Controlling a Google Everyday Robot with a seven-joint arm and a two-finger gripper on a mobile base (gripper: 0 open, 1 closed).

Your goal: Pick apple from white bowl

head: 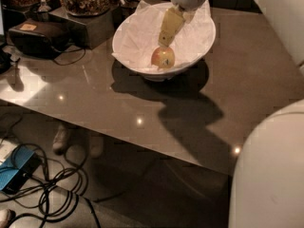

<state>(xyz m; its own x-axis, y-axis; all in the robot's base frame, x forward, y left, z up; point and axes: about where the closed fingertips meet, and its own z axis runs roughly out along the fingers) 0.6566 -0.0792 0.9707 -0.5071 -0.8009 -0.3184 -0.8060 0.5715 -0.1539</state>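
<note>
The small, round, yellow-green, red-blushed apple (163,57) is lying low in the wide white paper-lined bowl (137,66) at the glossy grey table's (142,108) far side. The pale yellow gripper (166,42) is pointing down just above it; open or closed cannot be told.

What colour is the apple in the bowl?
The apple is yellowish with a reddish blush, camera view; gripper just above it.

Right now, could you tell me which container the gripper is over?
The white bowl with the apple; the gripper hangs over it, not the dark snack containers.
</note>
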